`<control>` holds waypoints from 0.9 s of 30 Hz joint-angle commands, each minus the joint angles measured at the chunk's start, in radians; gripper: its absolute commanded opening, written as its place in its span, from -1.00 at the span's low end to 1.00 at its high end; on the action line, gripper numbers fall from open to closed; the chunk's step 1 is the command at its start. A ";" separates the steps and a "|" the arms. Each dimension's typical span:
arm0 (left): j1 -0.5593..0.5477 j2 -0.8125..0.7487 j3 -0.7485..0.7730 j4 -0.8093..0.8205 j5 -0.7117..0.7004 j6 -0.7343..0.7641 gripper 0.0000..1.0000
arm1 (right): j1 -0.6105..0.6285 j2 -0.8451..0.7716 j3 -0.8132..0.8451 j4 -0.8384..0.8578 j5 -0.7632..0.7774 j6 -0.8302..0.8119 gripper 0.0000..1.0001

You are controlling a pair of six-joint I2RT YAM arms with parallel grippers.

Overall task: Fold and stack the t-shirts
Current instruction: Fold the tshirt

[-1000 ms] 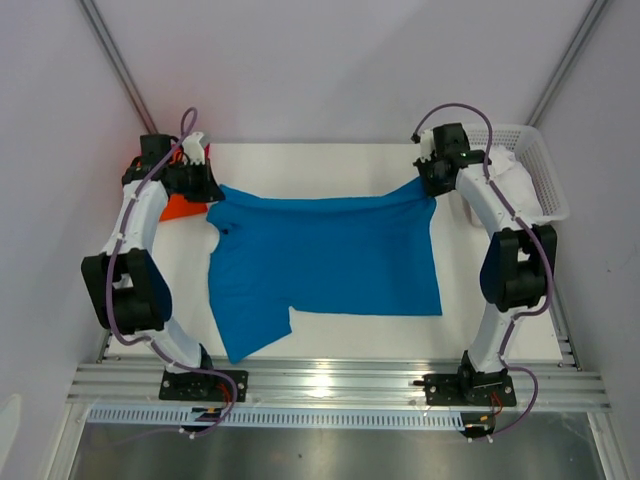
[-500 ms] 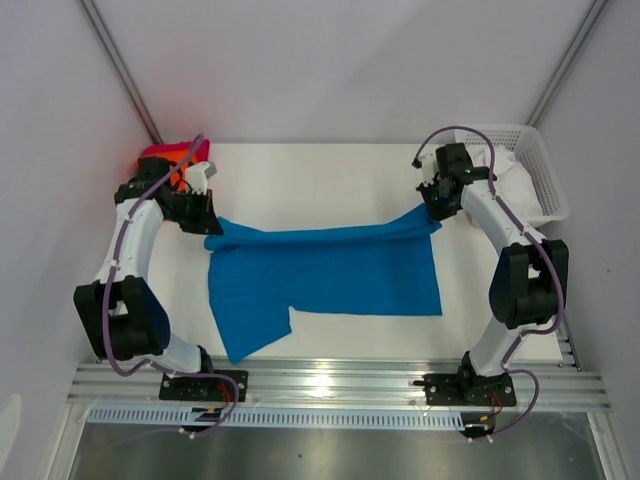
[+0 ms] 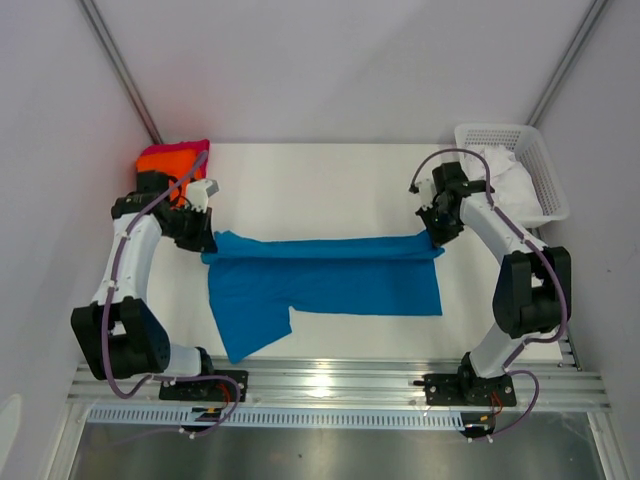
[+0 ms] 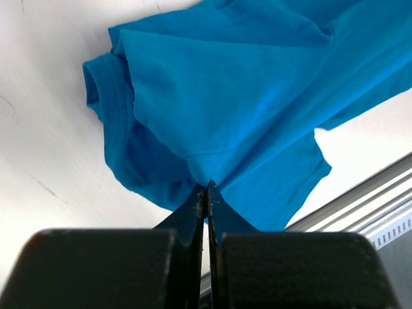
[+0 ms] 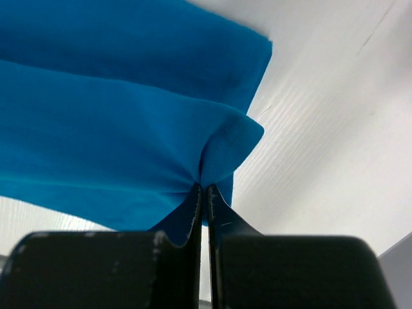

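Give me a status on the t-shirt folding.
Done: the orange t-shirt and pinkish-red t-shirt lie piled at the far left corner. In hand: the left end effector and right end effector are each shut on the blue t-shirt, its far edge doubled over the near half. Left: finishing that fold and stacking it on the pile, then the white t-shirt in the basket.

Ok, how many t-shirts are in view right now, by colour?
blue t-shirt: 1
orange t-shirt: 1, folded
pinkish-red t-shirt: 1, only an edge showing by the orange one
white t-shirt: at least 1, in the basket
Total: at least 4
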 commanded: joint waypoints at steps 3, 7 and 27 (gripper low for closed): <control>0.027 -0.059 -0.033 -0.053 -0.058 0.084 -0.99 | 0.019 -0.051 -0.052 -0.081 0.020 -0.036 -1.00; 0.027 -0.105 -0.070 -0.076 -0.064 0.111 -0.99 | 0.027 -0.079 -0.096 -0.098 0.018 -0.053 -1.00; 0.027 -0.287 -0.254 -0.163 -0.207 0.254 -1.00 | 0.036 -0.160 -0.174 -0.250 0.009 -0.091 -1.00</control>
